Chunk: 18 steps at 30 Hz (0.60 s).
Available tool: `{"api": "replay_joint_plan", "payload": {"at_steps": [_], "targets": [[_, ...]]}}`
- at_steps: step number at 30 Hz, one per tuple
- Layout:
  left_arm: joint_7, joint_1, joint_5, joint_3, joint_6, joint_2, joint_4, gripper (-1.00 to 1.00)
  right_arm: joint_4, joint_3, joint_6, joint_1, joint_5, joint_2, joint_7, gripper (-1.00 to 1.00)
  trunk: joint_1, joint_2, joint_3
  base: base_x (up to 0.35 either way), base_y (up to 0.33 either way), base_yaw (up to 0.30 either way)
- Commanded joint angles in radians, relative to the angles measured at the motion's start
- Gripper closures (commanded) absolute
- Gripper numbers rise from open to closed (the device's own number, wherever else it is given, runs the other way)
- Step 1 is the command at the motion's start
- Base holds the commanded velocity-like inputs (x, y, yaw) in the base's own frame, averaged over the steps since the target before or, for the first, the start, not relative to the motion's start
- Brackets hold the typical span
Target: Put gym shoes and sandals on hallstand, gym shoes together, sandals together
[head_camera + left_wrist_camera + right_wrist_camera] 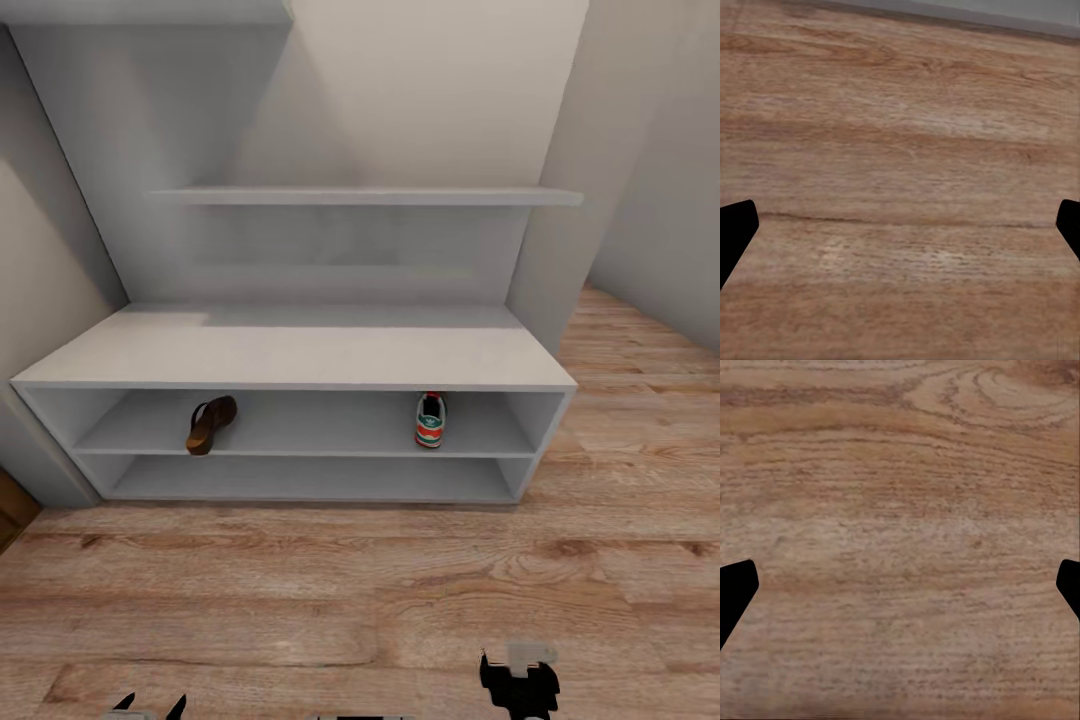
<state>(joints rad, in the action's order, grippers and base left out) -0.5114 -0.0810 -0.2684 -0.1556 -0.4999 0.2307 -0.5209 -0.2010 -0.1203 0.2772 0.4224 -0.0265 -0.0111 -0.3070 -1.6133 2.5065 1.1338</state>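
Two items of footwear are sitting on the upper open shelf of the pale grey hallstand (300,355): one flat brown leather thong sandal (210,424), tipped on its edge toward the left end, and one white lace-up gym shoe with green stripes and a red-orange heel (431,420), standing toward the right end. They are lying well apart, probably so that each leaves room for its partner beside it. The other sandal and gym shoe are not showing here. The light brown wood-grain plank floor (330,600) is running in front of the unit. The left gripper (900,225) and the right gripper (900,585) are both hanging over bare planks with fingers spread wide, carrying nothing, seemingly ready for the next pickup.
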Motion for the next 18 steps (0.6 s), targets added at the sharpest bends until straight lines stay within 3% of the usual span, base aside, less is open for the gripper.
{"api": "replay_joint_plan", "payload": {"at_steps": [1, 4, 8, 18], "targets": [[-0.008, -0.001, -0.009, -0.002, 0.001, -0.001, 0.002, -1.0, 0.021, -0.009, 0.03, 0.0, 0.002, -0.006, 0.007, -1.0, 0.0, 0.0, 0.001, 0.0, 0.0, 0.0], [-0.002, -0.001, -0.009, -0.004, 0.001, -0.004, 0.011, -1.0, 0.085, -0.008, 0.126, 0.0, 0.011, -0.023, 0.048, -1.0, 0.0, 0.0, 0.001, 0.0, 0.0, 0.0], [0.008, -0.001, -0.01, -0.008, 0.001, -0.006, 0.017, -1.0, 0.127, -0.008, 0.19, -0.001, 0.015, -0.042, 0.078, -1.0, 0.0, 0.0, 0.001, 0.0, 0.0, 0.0], [0.071, -0.001, -0.01, -0.027, -0.029, -0.009, 0.021, -1.0, 0.161, -0.008, 0.238, -0.003, 0.017, -0.056, 0.1, -1.0, 0.0, 0.0, 0.001, 0.0, 0.0, 0.0]]}}
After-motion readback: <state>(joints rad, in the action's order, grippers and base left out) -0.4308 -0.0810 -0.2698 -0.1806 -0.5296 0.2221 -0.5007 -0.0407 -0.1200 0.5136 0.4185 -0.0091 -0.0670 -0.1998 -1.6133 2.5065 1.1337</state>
